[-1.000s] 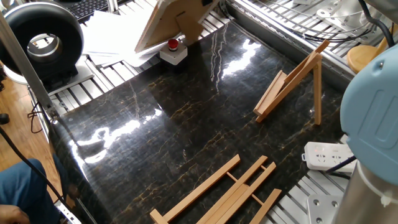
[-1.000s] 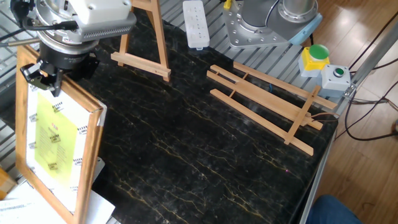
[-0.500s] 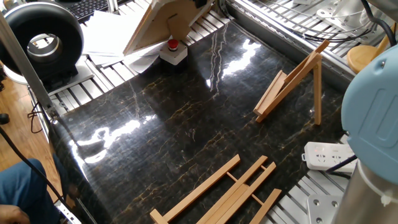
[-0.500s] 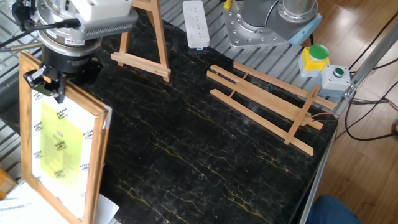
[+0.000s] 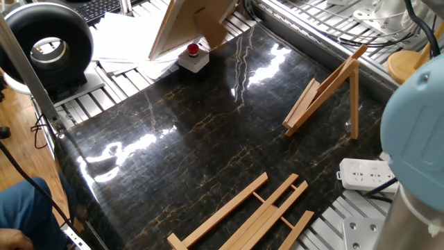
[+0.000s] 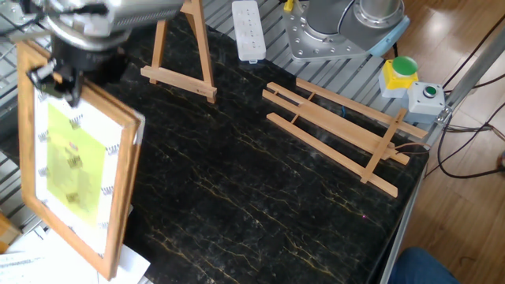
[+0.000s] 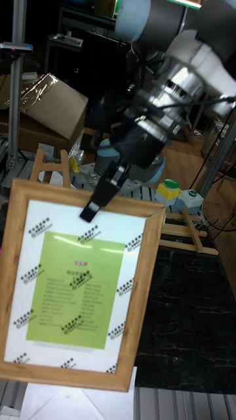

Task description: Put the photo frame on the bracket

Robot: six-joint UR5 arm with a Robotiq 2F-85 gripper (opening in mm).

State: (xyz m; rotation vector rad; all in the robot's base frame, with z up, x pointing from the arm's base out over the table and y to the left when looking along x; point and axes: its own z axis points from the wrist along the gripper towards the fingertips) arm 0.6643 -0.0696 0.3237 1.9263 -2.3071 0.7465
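Note:
The photo frame (image 6: 75,158) hangs tilted in the air over the table's left edge, yellow picture and white mat showing. My gripper (image 6: 55,83) is shut on its top rail, and the tall fixed view shows the fingers (image 7: 99,197) clamped over the top edge of the photo frame (image 7: 75,289). In one fixed view only the frame's tan back (image 5: 187,21) shows at the top, with the gripper out of the picture. The bracket (image 6: 181,55) stands upright and bare at the far side, well apart from the frame. It also stands at the right as bracket (image 5: 326,94).
A flat easel of long slats (image 6: 339,130) lies on the dark marble near the right edge. A white power strip (image 6: 250,30) and a green button box (image 6: 410,79) sit beyond the table. Paper sheets (image 5: 125,38), a red button box (image 5: 193,57) and a black ring lamp (image 5: 45,48) lie under and beside the frame.
My gripper has risen with the photo frame, which now hangs higher and has swung a little. The bracket and the flat easel have not moved.

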